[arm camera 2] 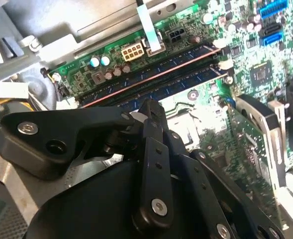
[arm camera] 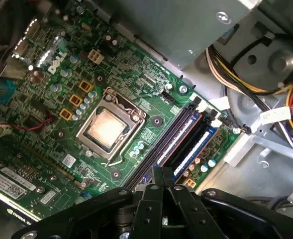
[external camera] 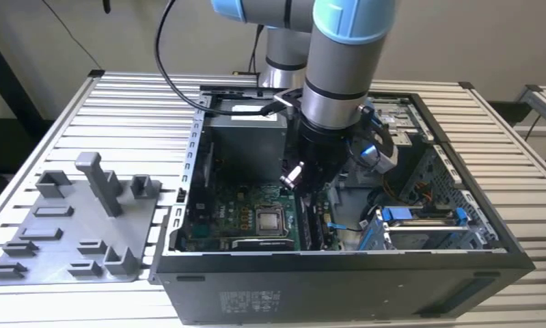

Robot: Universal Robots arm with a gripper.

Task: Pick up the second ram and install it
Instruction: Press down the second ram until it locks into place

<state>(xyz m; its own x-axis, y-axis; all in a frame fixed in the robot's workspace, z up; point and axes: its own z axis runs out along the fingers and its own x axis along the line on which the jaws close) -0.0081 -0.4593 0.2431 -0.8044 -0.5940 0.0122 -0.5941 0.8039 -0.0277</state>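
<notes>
Second ram [arm camera 2: 196, 75] on motherboard [arm camera: 151, 102], directly under end effector [arm camera 2: 151, 105]; grip indiscernible.

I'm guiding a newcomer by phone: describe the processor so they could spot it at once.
Look inside the open computer case, at the green motherboard lying on its floor. Near the board's middle sits the processor: a square, pale metal plate held in a metal frame, unlike the long, dark memory slots running beside it.

My pincer [arm camera: 162, 181] sits directly over the memory slots [arm camera: 183, 142]; processor socket [arm camera: 106, 128] off beside it, cable bundle [arm camera: 245, 74] beyond.
</notes>
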